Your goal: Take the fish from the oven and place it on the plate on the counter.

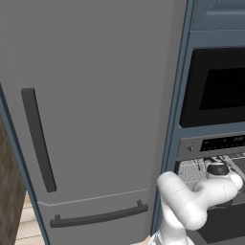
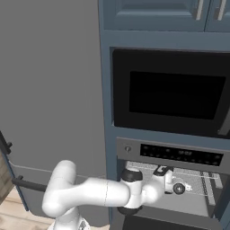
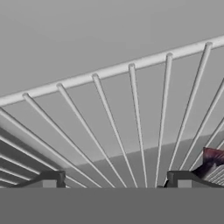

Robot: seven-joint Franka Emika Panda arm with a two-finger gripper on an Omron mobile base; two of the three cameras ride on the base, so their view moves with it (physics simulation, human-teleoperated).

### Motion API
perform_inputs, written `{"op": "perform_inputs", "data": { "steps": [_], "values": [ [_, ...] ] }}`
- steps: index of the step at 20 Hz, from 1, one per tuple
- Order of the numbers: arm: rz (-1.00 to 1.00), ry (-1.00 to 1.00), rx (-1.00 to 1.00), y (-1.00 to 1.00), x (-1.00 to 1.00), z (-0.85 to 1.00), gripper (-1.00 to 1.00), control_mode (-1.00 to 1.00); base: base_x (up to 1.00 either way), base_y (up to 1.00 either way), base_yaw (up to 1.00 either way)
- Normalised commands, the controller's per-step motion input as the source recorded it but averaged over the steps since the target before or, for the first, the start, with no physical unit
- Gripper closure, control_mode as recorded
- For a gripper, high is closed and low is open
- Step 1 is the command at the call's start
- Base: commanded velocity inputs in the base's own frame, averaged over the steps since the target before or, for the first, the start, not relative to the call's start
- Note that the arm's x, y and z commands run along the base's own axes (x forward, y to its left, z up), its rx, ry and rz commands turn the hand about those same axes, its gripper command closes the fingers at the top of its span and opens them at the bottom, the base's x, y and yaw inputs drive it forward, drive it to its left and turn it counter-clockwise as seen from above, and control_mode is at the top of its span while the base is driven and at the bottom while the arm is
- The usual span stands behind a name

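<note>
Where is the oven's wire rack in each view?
Left base view: rack at the lower right, near the right edge.
Right base view: rack at the lower right.
Hand view: rack close up, its bars fanning across the middle.
Shared landmark: the control strip sits just above it in both base views.

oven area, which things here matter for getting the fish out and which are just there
For the job:
- oven, open
- its wire rack
- pincer, inside the oven
- dark-edged thing, perhaps the fish

Just there:
- fridge
- black-windowed appliance
- upper cabinets
</note>
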Motion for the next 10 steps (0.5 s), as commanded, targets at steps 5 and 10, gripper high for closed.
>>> {"op": "perform_inputs", "data": {
  "steps": [5,10],
  "values": [
    [0.05,-0.01,0.14,0.00,-0.80,-1.00,-1.00,-1.00,0.00,0.00,0.00],
    [0.06,0.03,0.10,-0.03,-0.85,-1.00,-1.00,-1.00,0.00,0.00,0.00]
  ]
}}
